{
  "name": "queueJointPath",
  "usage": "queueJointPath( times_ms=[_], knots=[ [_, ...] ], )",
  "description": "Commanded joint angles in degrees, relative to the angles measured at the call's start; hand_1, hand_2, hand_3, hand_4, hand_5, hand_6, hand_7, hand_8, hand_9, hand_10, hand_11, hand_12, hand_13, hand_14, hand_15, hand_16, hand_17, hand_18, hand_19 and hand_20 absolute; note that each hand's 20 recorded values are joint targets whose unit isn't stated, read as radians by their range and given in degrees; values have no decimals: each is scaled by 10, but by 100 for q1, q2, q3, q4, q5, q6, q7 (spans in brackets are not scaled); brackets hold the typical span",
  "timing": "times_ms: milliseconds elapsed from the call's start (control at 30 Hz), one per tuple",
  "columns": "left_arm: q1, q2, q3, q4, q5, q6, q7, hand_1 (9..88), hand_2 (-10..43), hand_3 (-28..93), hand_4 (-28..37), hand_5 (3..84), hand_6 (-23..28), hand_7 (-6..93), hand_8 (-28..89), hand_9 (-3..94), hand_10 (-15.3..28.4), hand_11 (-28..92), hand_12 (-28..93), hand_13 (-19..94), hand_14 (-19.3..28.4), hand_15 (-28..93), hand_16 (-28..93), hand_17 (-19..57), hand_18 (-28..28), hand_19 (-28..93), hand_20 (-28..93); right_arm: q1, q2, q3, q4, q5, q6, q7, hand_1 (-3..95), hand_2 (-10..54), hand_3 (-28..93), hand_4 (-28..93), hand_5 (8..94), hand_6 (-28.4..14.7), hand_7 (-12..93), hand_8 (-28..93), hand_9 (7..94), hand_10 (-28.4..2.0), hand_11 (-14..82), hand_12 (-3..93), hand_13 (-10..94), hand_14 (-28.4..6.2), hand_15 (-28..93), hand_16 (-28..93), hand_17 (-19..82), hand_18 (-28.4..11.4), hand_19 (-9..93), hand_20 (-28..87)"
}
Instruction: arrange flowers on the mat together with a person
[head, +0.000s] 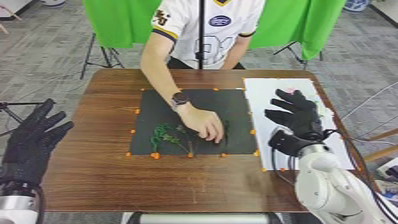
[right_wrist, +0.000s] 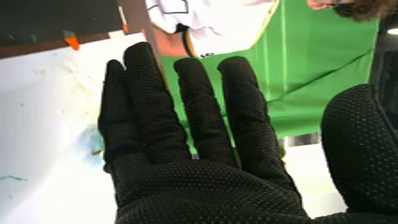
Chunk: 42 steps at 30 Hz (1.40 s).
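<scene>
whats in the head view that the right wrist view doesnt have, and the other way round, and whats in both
Head view: the left robot hand with its fingers open, the person's hand down at the dark mat, a watch on that wrist, and green stems lying on the mat.

Right wrist view: some of the person's dark hair.

Both: the right robot hand, fingers open; the mat; the white sheet beside it; orange bits along the edge; the person's white shirt; and the green backdrop.

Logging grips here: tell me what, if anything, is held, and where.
The robot's left hand and right hand are open, holding nothing. Whether the person's hand grips anything cannot be told.
</scene>
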Motion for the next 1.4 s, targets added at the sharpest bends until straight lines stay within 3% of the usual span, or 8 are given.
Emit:
queueJointPath(
  times_ms=[33,167,733,1100,1133,1400],
  knots=[
    [28,-31,18,17,-17,-3,-87,205,66,756,-247,283,32,109,-89,278,137,171,120,188,198,399,-32,-86,168,333,140,-49,-23,85,5,-57,-171,18,140,117,783,-253,527,-18,137,-125,519,-185,100,130,445,-239,329,121,168,-284,457,121],
    [38,-56,7,16,16,-54,-127,205,66,756,-246,286,32,112,-89,285,140,176,121,190,201,405,-33,-86,168,335,141,-111,-33,186,16,-74,-382,58,142,114,784,-252,530,-18,137,-125,526,-187,104,130,453,-237,341,121,169,-284,459,123],
    [-4,-58,65,18,68,-50,-173,207,67,756,-247,288,34,111,-90,287,142,183,117,194,204,422,-44,-87,168,339,141,-48,88,74,16,79,-311,-60,148,107,786,-250,540,-19,137,-124,548,-187,117,133,472,-233,371,119,172,-284,472,134],
    [-6,3,73,15,26,-20,-74,206,68,756,-246,289,35,112,-90,288,141,183,117,194,205,423,-46,-87,168,340,141,695,1038,-1054,16,1464,167,-1160,174,88,780,-237,528,-17,137,-123,539,-190,123,136,491,-224,428,120,201,-284,530,152],
    [-19,-12,75,19,44,-32,-96,206,68,755,-246,289,35,112,-90,288,141,183,117,194,205,423,-46,-88,168,341,142,583,396,-93,23,-2437,220,2122,176,84,779,-235,520,-16,137,-122,529,-188,121,136,493,-224,434,118,211,-284,542,153],
    [-54,1,123,30,48,-34,-98,207,68,756,-245,289,35,111,-90,288,142,184,117,195,206,426,-46,-88,168,342,141,1218,525,-525,216,-4235,66,3767,209,47,761,-217,494,-13,127,-116,484,-181,93,141,515,-208,480,99,280,-270,663,99]
  ],
)
